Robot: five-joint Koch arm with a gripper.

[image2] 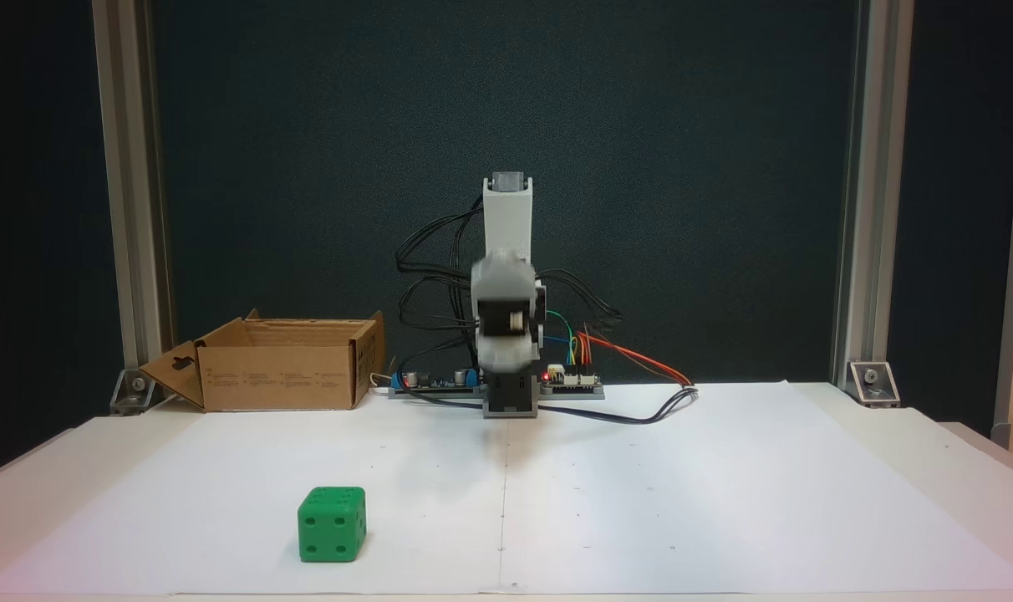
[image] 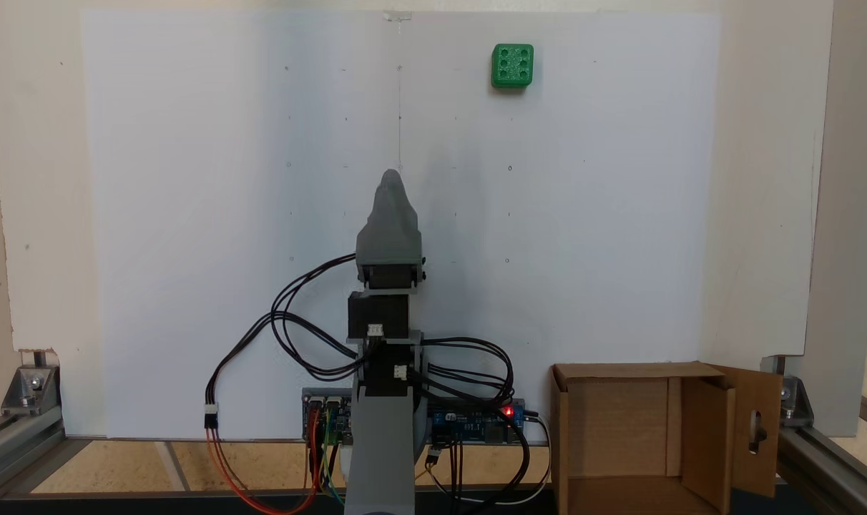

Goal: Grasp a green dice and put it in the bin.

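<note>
From above, the gripper [image: 390, 187] sits folded near the arm's base, and whether its jaws are parted cannot be told. The dice [image: 512, 66] lies far beyond it to the right, 6 pips up, near the paper's [image: 190, 214] far edge. Reaching out squarely looks best. The bin [image: 619, 429] stands right of the base, with a circuit board and wires between.
</note>
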